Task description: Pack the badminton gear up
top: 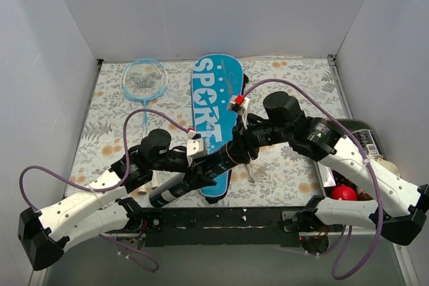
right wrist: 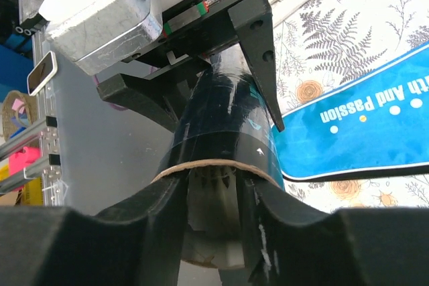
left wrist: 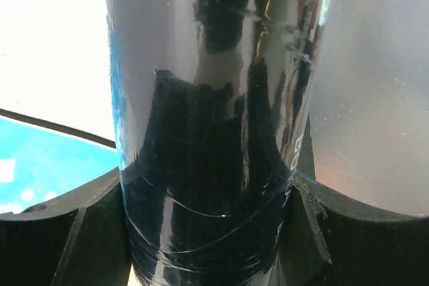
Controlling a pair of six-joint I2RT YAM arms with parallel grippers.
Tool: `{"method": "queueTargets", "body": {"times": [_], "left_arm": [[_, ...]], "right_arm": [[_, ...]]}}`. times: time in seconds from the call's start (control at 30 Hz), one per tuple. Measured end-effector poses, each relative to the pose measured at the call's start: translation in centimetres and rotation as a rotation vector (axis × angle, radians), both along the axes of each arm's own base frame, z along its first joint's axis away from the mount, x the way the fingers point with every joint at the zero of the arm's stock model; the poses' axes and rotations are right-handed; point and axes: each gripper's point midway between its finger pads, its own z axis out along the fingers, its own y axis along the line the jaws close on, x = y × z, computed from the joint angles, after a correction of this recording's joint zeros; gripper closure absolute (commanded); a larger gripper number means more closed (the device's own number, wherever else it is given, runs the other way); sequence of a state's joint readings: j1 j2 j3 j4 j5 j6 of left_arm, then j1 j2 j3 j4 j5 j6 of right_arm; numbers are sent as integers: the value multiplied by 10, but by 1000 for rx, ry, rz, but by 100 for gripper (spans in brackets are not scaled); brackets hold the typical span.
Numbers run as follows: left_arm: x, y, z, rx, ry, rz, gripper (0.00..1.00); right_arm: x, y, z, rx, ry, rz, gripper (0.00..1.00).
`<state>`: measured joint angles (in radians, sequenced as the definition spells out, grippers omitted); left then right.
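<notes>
The black tube [left wrist: 201,185] is by the blue cover [top: 214,92] lettered "SPORT".

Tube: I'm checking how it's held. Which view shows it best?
Right wrist: the tube shows from its open end up to the left gripper clamped on it. Top shows it small, partly hidden; left wrist only its glossy side.

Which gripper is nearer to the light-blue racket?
Left. The left gripper, holding the black tube, sits near-side and right of the racket; the right gripper is farther right.
</notes>
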<state>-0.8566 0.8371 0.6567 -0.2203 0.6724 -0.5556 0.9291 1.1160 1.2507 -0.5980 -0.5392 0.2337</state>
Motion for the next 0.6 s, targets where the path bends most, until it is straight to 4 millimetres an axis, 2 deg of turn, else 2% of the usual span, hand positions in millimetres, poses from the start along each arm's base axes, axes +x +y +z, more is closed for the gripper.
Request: {"method": "queueTargets", "body": {"times": [0.37,0.6], "left_arm": [[0,-8,12,-54,-29,-23,79],[0,-10,15,-66,-38,-29,79]], "right_arm": [[-1,-18,25,-51,-66,-60,46],[-4,-39,50,-17,-127,-124,42]]}}
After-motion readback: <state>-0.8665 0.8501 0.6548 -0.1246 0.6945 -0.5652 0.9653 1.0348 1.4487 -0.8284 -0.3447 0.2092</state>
